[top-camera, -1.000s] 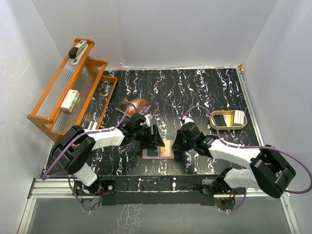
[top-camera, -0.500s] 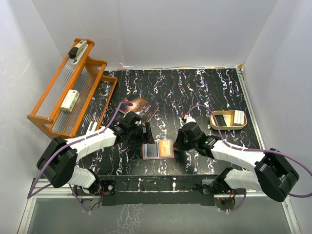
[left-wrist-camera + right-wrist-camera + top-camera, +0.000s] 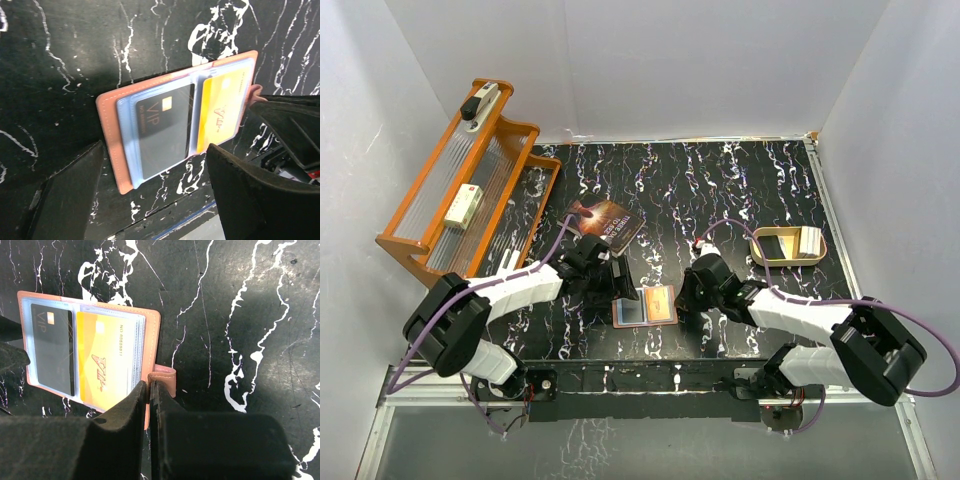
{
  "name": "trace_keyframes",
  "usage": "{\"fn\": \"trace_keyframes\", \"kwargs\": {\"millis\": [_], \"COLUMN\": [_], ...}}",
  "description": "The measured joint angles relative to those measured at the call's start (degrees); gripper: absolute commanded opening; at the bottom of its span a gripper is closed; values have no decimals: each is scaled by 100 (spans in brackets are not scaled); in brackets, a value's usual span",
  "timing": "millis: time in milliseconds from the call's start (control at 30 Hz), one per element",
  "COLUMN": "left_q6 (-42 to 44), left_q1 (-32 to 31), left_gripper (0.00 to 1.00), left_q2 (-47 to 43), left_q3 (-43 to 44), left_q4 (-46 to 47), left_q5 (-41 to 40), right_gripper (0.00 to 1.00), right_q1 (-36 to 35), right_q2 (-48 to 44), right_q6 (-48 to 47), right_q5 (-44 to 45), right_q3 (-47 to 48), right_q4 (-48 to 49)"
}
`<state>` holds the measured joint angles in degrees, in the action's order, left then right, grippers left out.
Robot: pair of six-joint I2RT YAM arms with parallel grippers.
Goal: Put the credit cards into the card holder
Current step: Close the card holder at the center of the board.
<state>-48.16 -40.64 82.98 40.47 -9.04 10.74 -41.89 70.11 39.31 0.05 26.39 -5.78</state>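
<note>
Leather card holder (image 3: 107, 145) open; dark card (image 3: 162, 127) reads VIP, yellow card (image 3: 222, 112) too. Left gripper (image 3: 156, 150) wide, right gripper (image 3: 149, 390) closed.

Black counter (image 3: 720, 190) with white marble-like veins, salmon-brown leather card holder (image 3: 109, 150) with pale blue clear sleeves, black card (image 3: 162, 125) with small gold chip, yellow card (image 3: 220, 112) with red letters, orange rack (image 3: 525, 130), beige-gold tin (image 3: 760, 252), dark-covered book (image 3: 605, 220).
</note>
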Motion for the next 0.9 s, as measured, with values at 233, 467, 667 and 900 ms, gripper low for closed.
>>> {"fn": "trace_keyframes", "kwargs": {"millis": [233, 467, 667, 900], "left_q6": [-289, -741, -1106, -1165], "left_q1": [31, 42, 2, -37], "left_gripper": [73, 68, 63, 53], "left_q2": [24, -109, -352, -50], "left_q3": [-125, -208, -269, -308], "left_q4": [435, 1036, 1902, 2326], "left_q5": [514, 1130, 1620, 1895], "right_gripper": [0, 0, 0, 0], "right_q1": [0, 0, -170, -236], "right_q2": [138, 103, 297, 201], "right_q6": [68, 157, 280, 282], "right_q5": [-7, -39, -232, -151], "right_q3": [-83, -236, -293, -293], "right_q4": [203, 487, 940, 835]}}
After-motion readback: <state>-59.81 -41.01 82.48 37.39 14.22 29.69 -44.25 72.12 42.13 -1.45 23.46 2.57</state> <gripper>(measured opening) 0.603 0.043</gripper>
